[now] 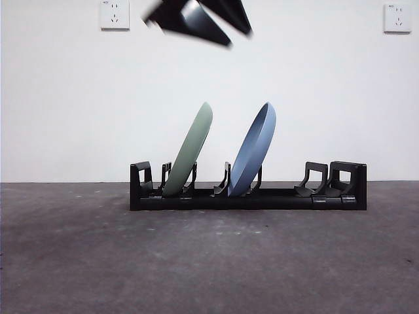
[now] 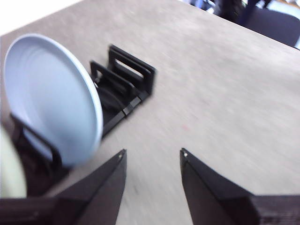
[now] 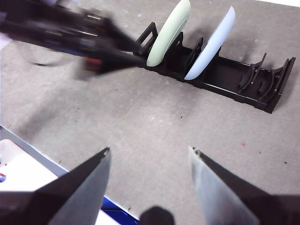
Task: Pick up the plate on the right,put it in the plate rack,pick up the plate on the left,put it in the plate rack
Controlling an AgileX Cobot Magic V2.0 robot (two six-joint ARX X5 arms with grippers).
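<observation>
Both pairs of jaws are standing spread apart and gripping nothing. In its own wrist view the left gripper (image 2: 153, 157) is hanging above bare table (image 2: 225, 84), with the blue plate (image 2: 51, 98) close beside it and a blurred sliver of the green plate (image 2: 10, 168) showing at the edge. In the front view this same gripper (image 1: 216, 26) is showing as a dark, smeared shape high up near the top edge, above the two plates and clear of both. The right gripper (image 3: 149, 151) is hanging well back from the work, looking across open tabletop toward the plate rack (image 3: 234, 86), with the other arm crossing that view as a dark blur. Both plates are sitting in the plate rack (image 1: 275, 198), which is lying long and low across the table (image 1: 209, 261). The green plate (image 1: 190, 152) is leaning in a slot near one end, and the blue plate (image 1: 254, 152) is leaning the same way in a slot nearer the middle, apart from the green one. Further dividers toward the other end are holding nothing.
</observation>
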